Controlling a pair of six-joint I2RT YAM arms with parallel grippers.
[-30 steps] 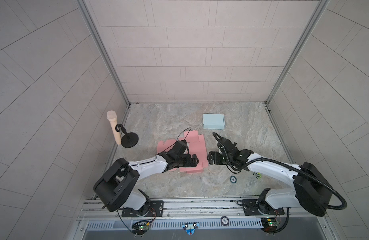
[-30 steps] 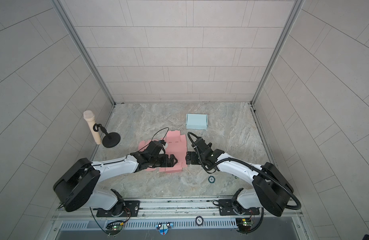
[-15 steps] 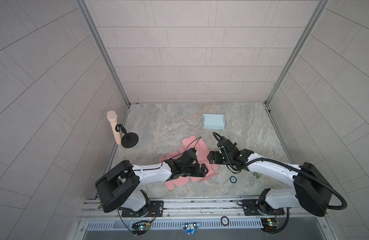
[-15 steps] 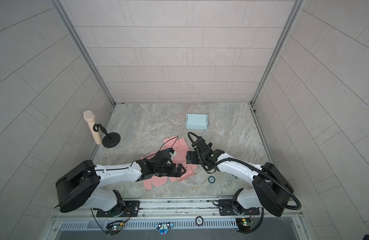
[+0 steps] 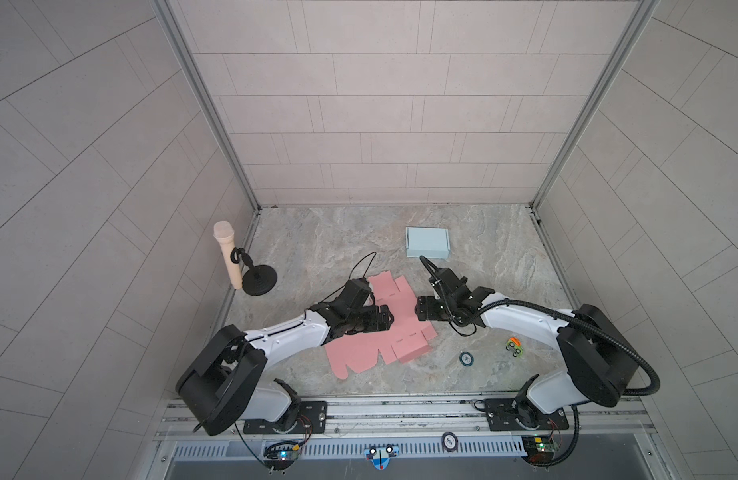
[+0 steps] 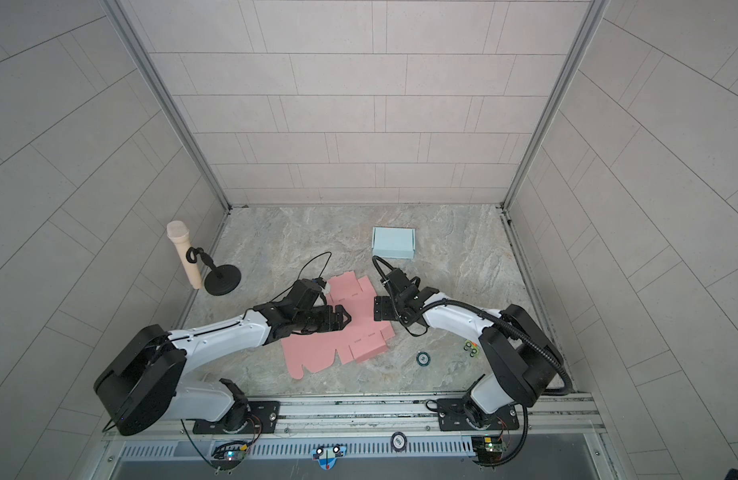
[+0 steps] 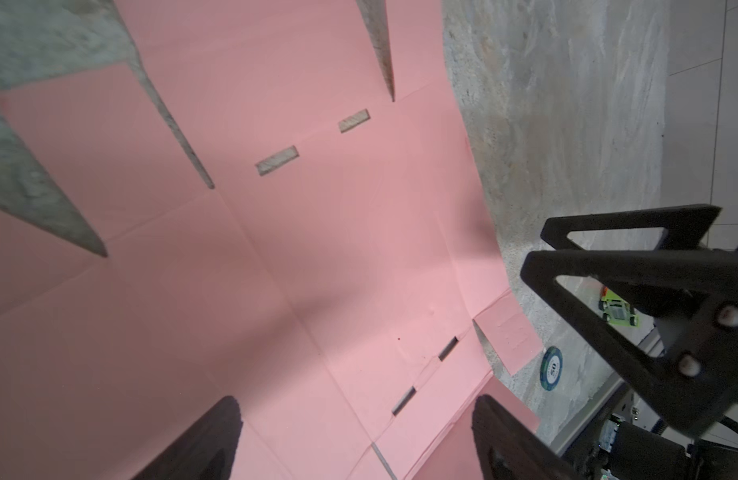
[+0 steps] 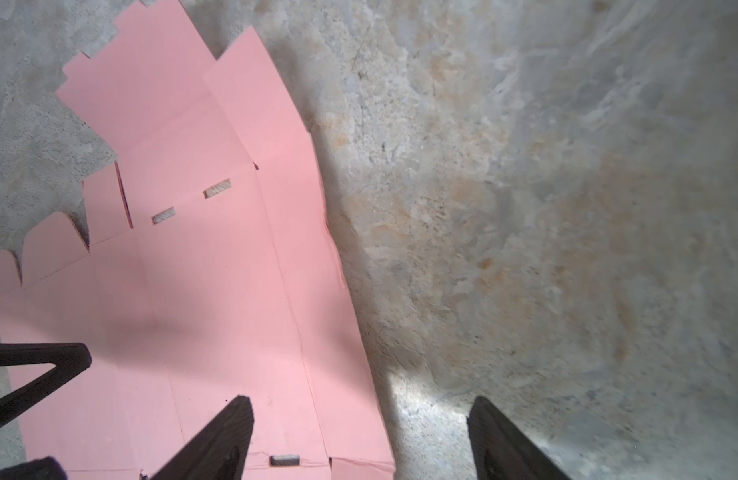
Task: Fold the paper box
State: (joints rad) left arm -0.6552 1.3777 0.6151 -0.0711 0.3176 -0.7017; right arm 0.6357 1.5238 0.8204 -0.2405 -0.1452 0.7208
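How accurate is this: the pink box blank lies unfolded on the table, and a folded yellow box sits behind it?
One slip: the folded box behind it is light blue, not yellow, as both top views show. The pink box blank does lie unfolded on the table.

In both top views, one pink unfolded paper box [image 5: 375, 353] lies at lower centre. One light-blue folded box [image 5: 426, 248] sits above it, right of centre. One microphone [image 5: 228, 259] stands on one black stand [image 5: 258, 281] at centre left. One poker chip [image 5: 466, 358] and one green toy car [image 5: 513, 346] lie at lower right. There are two robot arms: left arm [image 5: 284, 336] and right arm [image 5: 525, 320].
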